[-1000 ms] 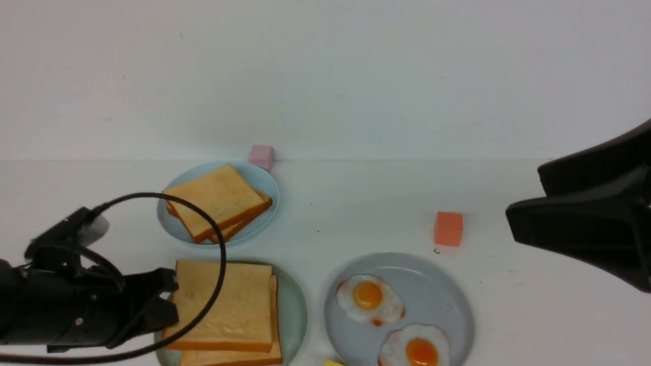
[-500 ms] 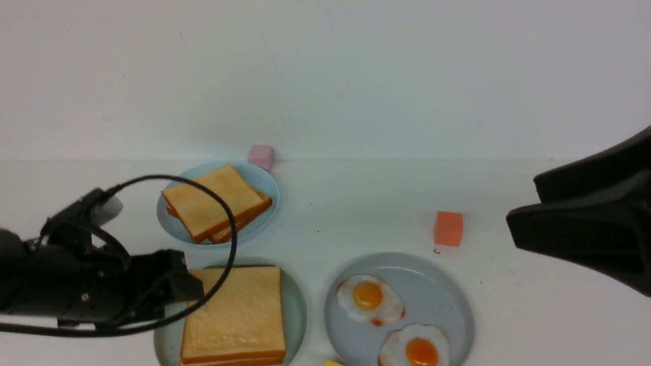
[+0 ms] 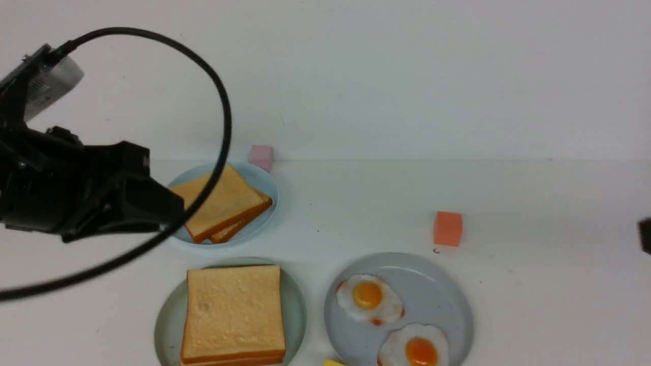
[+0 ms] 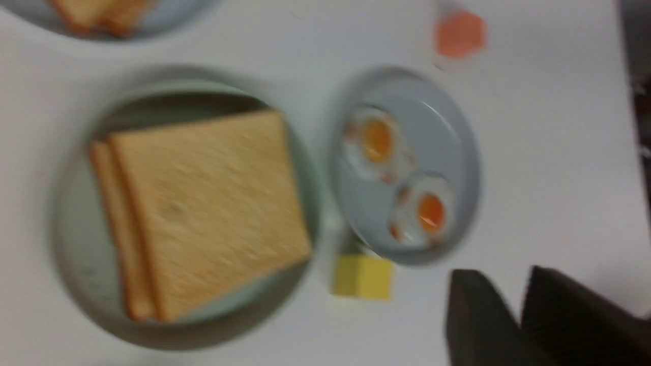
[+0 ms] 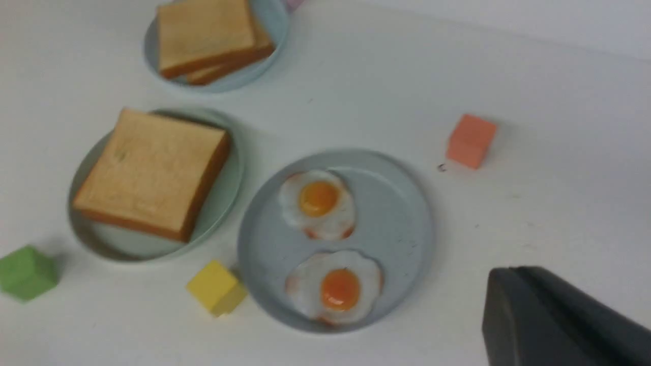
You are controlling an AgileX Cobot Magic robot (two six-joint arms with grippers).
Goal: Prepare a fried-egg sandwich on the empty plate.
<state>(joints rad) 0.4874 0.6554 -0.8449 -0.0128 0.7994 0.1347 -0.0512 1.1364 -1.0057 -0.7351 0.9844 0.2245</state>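
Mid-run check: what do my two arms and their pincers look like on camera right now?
Both look black. The left arm is a bulky housing carrying a small silver-grey box and a thick black cable that loops wide. The left pincer shows two dark, blunt wedge fingers. The right pincer reads as one dark wedge. No markings are visible.

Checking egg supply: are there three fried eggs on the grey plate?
No, the grey plate holds just two: one fried egg beside a second fried egg.

Left wrist view motion-blurred; mint plate [image 3: 297,310] and yellow cube [image 3: 333,363] cut by front view's bottom edge
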